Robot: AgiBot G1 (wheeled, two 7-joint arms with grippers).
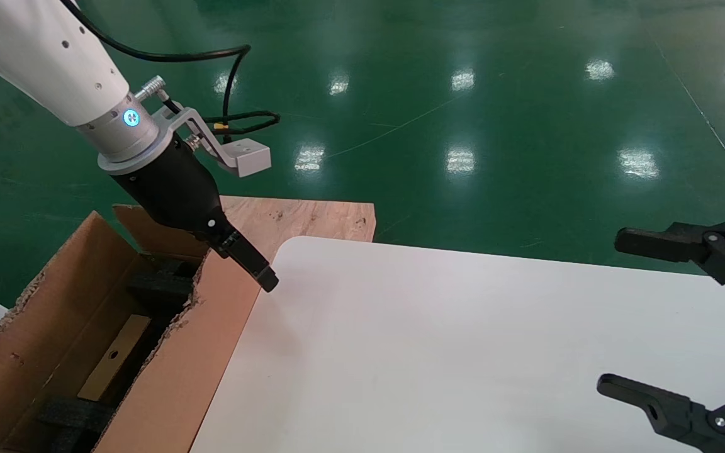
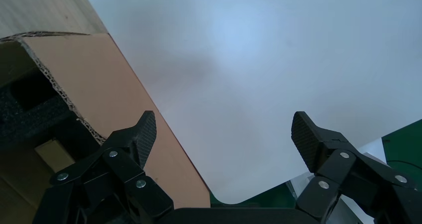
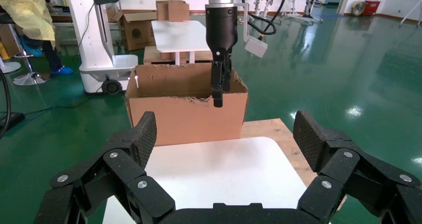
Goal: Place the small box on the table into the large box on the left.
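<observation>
A: We log the small box first. It lies down inside the large box, light flap up with the round hole showing, in the channel between the black foam pieces. Nothing rests on the table.

B: So we judge the placing itself done?

A: We do, going by where it lies. What is left, in our estimate, is only clearing the arm away from the carton. The left gripper hangs at the carton's right wall, over the seam where that wall meets the table edge. In the left wrist view its fingers stand wide apart with nothing between them.

B: Contents of the carton?

A: The small box, plus foam blocks at the far end and at the near end. Its torn walls and flaps stand upright. We cannot tell whether the small box sits flat on the floor of the carton or rests on foam.

B: The other arm?

A: The right gripper is parked over the table's right side, jaws spread, empty. Behind the carton we note a bare wooden board, and green floor beyond.
</observation>
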